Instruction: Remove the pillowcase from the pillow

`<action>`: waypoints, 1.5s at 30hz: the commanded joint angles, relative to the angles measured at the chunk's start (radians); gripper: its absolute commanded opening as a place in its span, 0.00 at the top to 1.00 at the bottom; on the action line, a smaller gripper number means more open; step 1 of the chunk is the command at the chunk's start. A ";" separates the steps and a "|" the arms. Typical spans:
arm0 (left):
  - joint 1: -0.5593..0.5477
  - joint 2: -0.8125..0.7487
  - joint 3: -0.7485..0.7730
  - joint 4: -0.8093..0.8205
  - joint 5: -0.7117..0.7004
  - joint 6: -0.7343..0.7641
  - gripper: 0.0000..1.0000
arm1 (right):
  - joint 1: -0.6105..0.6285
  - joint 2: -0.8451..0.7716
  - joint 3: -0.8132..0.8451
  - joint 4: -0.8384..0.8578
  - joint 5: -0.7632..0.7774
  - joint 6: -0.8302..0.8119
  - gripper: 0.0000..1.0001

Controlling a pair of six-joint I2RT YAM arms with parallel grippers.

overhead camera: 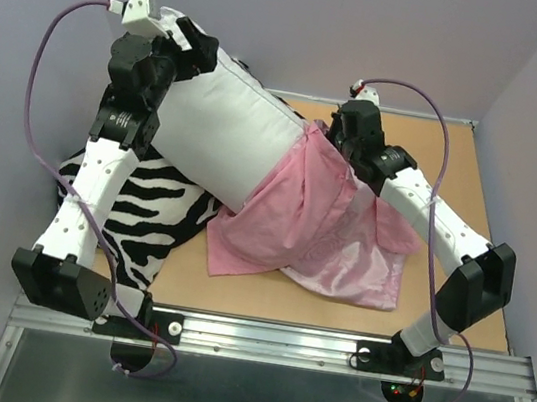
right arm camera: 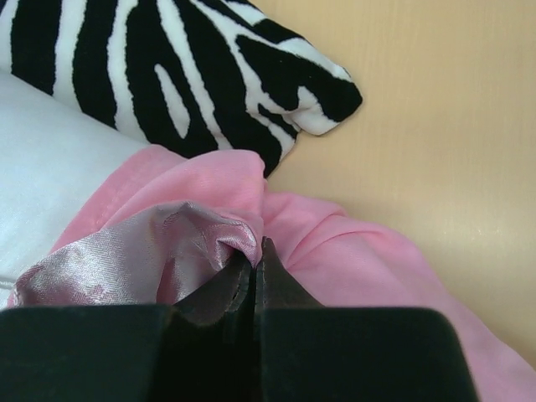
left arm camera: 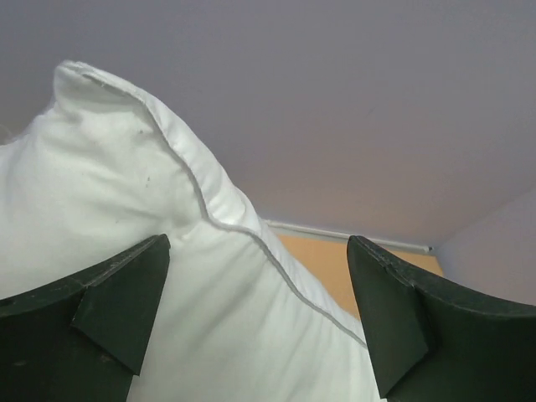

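Observation:
The white pillow (overhead camera: 224, 124) lies tilted across the table's left half, its lower right end still inside the pink pillowcase (overhead camera: 316, 218). The rest of the pillowcase spreads loosely toward the front right. My left gripper (overhead camera: 195, 49) is at the pillow's bare upper left corner. In the left wrist view it (left arm camera: 258, 293) stands open, fingers (left arm camera: 109, 301) wide apart, with the pillow's piped edge (left arm camera: 234, 226) between them. My right gripper (overhead camera: 345, 132) is at the pillowcase's upper edge. In the right wrist view it (right arm camera: 255, 260) is shut on a fold of shiny pink fabric (right arm camera: 159, 243).
A black-and-white zebra-striped pillow (overhead camera: 145, 213) lies under and left of the white one, and its corner (right arm camera: 310, 92) shows near my right gripper. Bare wooden table (overhead camera: 472, 191) stretches to the right. Grey walls close in on three sides, with a metal rail (overhead camera: 278, 339) along the front.

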 commanded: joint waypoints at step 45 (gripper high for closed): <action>-0.344 -0.109 -0.161 0.018 -0.514 -0.280 1.00 | 0.011 -0.291 -0.066 -0.044 -0.010 0.008 0.66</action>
